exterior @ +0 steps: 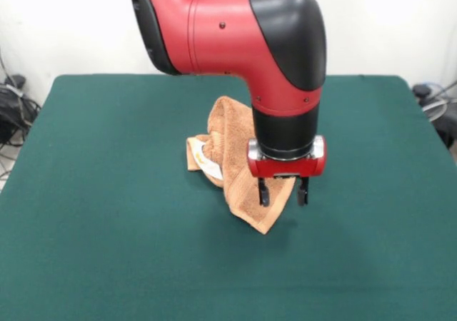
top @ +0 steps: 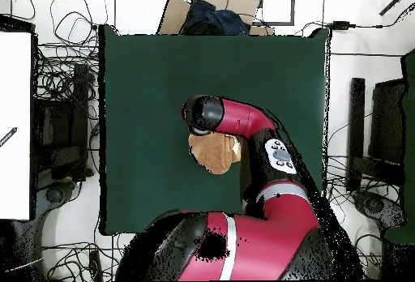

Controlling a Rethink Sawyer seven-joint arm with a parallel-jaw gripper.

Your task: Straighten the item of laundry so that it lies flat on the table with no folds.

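Observation:
The orange-tan towel (exterior: pixel 233 133) lies crumpled and folded near the middle of the dark green table (exterior: pixel 100 207), with its white label (exterior: pixel 209 166) showing on its left side. My gripper (exterior: pixel 283 192) hangs straight down over the towel's near right corner, with its fingers (exterior: pixel 263 192) apart and the cloth showing between and behind them. I cannot tell whether the tips touch the cloth. In the overhead view the towel (top: pixel 215 156) is a bunched lump on the table (top: pixel 146 92), partly under the arm, and the wrist hides the gripper.
The red and black arm (exterior: pixel 235 28) reaches over the far half of the table and hides the towel's far right part. Cables and boxes (top: pixel 211 11) lie on the floor around the table.

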